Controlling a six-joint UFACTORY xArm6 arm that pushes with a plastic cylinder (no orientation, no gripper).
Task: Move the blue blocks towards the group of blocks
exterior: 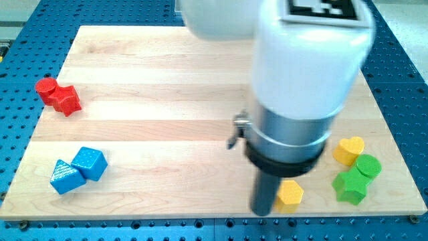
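Two blue blocks lie touching at the view's lower left: a blue cube (90, 163) and a blue triangular block (65, 177). A group of blocks sits at the view's lower right: a yellow hexagon (290, 193), a yellow heart (349, 149), a green cylinder (368, 166) and a green star (350, 187). My tip (261, 212) rests near the board's bottom edge, just left of the yellow hexagon and far right of the blue blocks.
A red cylinder (46, 88) and a red star (67, 100) touch at the view's left edge of the wooden board (147, 87). The arm's white body (301, 60) hides the board's upper right middle. A blue perforated table surrounds the board.
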